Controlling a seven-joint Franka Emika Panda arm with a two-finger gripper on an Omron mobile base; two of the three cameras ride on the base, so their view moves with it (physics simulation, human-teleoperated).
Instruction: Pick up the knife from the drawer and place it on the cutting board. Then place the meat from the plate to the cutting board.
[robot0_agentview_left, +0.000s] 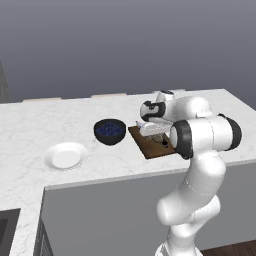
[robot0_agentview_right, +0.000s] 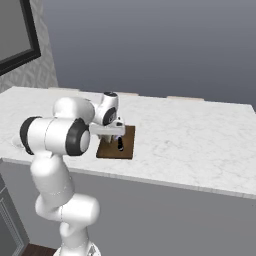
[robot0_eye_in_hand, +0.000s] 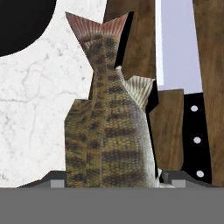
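Hand view showed the meat, a scaly brown-and-olive fish-shaped piece with a pinkish forked tail, rising from between the pincer tips, which were clamped on its body. Beneath it lay the dark brown wooden rectangular cutting board, and on that board rested the kitchen knife with its pale silvery blade and black riveted handle, just beside the fish. Part of the fish hung over the white marbled desk next to the board's edge.

In the left base view, the white arm reached over the cutting board, which sat near the desk's front edge. A black round bowl stood just beside the board, and a round shallow white plate lay bare farther along that front edge.

In the right base view, the pincer hung just above the board, near the desk's front edge.
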